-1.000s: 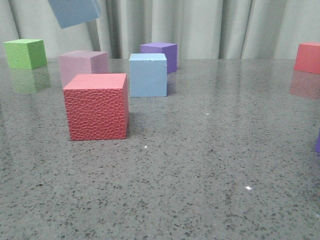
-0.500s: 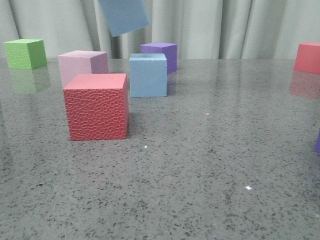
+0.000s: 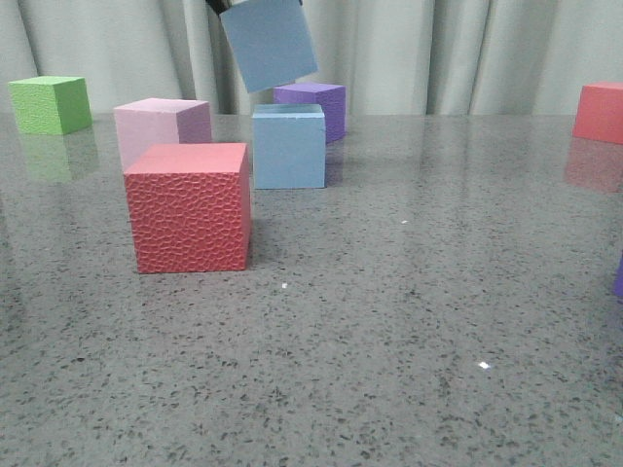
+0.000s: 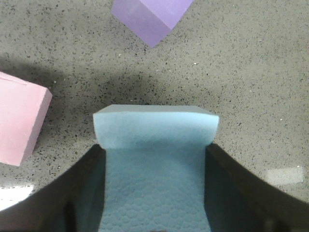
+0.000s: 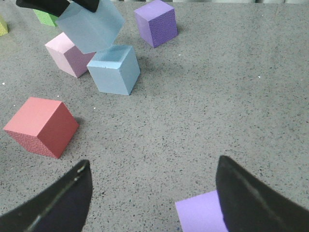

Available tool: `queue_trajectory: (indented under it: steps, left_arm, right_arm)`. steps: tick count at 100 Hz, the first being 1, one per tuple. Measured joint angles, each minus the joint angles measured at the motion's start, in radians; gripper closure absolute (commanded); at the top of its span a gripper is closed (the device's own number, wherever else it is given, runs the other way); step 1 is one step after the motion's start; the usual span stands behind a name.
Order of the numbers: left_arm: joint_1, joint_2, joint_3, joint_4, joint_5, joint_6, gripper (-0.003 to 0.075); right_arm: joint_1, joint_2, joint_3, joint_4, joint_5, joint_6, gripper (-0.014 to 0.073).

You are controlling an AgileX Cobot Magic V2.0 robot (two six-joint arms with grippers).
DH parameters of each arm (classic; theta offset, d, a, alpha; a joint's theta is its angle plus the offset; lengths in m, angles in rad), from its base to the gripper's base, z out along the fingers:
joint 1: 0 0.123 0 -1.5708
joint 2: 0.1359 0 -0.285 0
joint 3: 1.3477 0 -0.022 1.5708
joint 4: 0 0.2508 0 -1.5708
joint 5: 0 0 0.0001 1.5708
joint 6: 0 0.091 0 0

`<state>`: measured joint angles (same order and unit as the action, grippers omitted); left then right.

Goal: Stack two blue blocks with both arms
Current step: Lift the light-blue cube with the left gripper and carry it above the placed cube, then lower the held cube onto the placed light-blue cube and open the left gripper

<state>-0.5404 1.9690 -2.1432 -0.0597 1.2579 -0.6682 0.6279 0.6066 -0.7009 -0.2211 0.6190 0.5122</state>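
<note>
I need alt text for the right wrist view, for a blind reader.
The left claw holds a tilted blue block above a second blue block on the grey table. Pink, red and purple cubes stand around.

You face a grey speckled table, glossy enough to mirror what stands on it; behind its far edge hangs a pale pleated curtain; soft, even light falls across everything.

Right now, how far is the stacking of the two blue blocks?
Done: the left gripper is shut on one blue block, lifted and tilted. In hand: carrying it above the second blue block. Left: level it, set it on top, release. The right gripper is open, empty.
</note>
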Motion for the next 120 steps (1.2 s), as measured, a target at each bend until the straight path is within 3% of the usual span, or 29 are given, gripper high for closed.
queue_trajectory:
  steps: [106,120]
  left_arm:
    - [-0.027,0.000,0.030,-0.006,0.000,0.018,0.0512]
    - [-0.027,0.000,0.031,-0.006,0.000,0.018,0.0484]
  right_arm:
    - [0.000,0.000,0.000,0.000,0.000,0.000,0.0054]
    - [0.000,0.000,0.000,0.000,0.000,0.000,0.0054]
